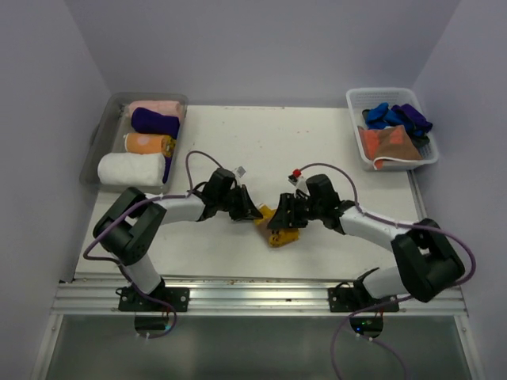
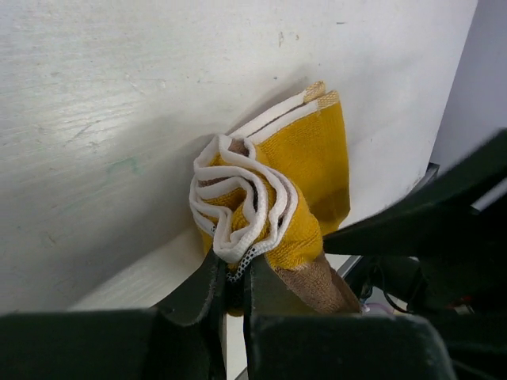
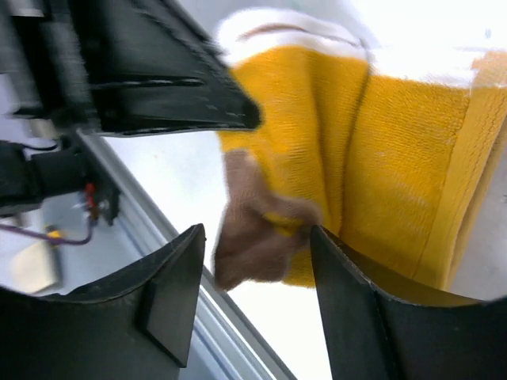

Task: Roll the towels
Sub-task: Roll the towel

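A yellow towel (image 1: 279, 229) with white trim lies bunched up in loose folds on the white table between the two arms. In the left wrist view the bunched edge (image 2: 261, 214) shows wavy folds, and my left gripper (image 2: 231, 289) is shut on the towel's white edge. My left gripper (image 1: 255, 212) sits at the towel's left side in the top view. My right gripper (image 1: 277, 222) is at the towel's right end. In the right wrist view the right gripper (image 3: 257, 253) is open, its jaws apart around a brown corner of the towel (image 3: 261, 237).
A clear bin (image 1: 101, 150) at the back left holds several rolled towels: pink, purple, orange, white. A white basket (image 1: 360, 150) at the back right holds loose blue and orange towels. The table's front rail (image 1: 261, 294) runs just below the arms.
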You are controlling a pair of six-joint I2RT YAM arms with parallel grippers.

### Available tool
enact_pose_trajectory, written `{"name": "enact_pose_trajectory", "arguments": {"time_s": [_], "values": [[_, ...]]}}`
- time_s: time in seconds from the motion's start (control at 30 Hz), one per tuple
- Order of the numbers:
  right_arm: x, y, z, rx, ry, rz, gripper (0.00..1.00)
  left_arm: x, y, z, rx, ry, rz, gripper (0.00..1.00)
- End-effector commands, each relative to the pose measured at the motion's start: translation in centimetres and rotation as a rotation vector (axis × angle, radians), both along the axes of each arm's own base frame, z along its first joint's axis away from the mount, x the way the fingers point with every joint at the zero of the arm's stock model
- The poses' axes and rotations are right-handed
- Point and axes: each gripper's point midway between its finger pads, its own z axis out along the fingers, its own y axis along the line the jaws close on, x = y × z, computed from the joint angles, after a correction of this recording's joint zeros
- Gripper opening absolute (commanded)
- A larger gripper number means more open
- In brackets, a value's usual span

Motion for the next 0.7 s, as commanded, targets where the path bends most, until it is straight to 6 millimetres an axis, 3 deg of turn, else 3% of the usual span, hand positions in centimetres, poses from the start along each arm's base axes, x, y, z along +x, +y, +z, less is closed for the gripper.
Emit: {"name": "enact_pose_trajectory", "arguments": {"time_s": [0.0, 0.03, 0.1, 0.17, 0.2, 0.23, 0.27, 0.4, 0.6, 0.67], "values": [[0.6, -1.9, 1.7, -0.283, -0.191, -0.03, 0.62, 0.5, 1.0, 0.4, 0.081, 0.013, 0.046, 0.0], [0.9, -3.1, 2.2, -0.366, -0.235, -0.076, 0.63, 0.5, 1.1, 0.5, 0.084, 0.017, 0.05, 0.0], [0.3, -2.8, 3.3, -0.426, -0.298, -0.062, 0.63, 0.1, 1.3, 0.4, 0.102, 0.038, 0.051, 0.0], [1.5, -3.4, 5.1, -0.514, -0.417, -0.129, 0.63, 0.1, 1.5, 0.3, 0.113, 0.046, 0.057, 0.0], [0.2, -2.7, 5.3, -0.561, -0.463, -0.077, 0.62, 0.1, 1.6, 0.2, 0.122, 0.053, 0.059, 0.0], [0.9, -3.3, 5.6, -0.649, -0.525, -0.115, 0.62, 0.1, 1.7, 0.2, 0.127, 0.052, 0.061, 0.0], [0.0, -1.7, 6.5, -0.662, -0.589, -0.058, 0.62, 0.1, 1.7, 0.1, 0.131, 0.055, 0.062, 0.0], [-1.3, 0.5, 7.1, -0.807, -0.773, 0.03, 0.61, 0.0, 1.8, 0.2, 0.14, 0.06, 0.06, 0.0], [-2.9, 4.2, 5.8, -0.832, -0.886, 0.167, 0.61, 0.1, 2.1, 0.0, 0.159, 0.059, 0.062, 0.0], [-2.8, 4.2, 5.0, -0.843, -0.888, 0.179, 0.61, 0.1, 2.1, 0.1, 0.157, 0.06, 0.064, 0.0]]}}
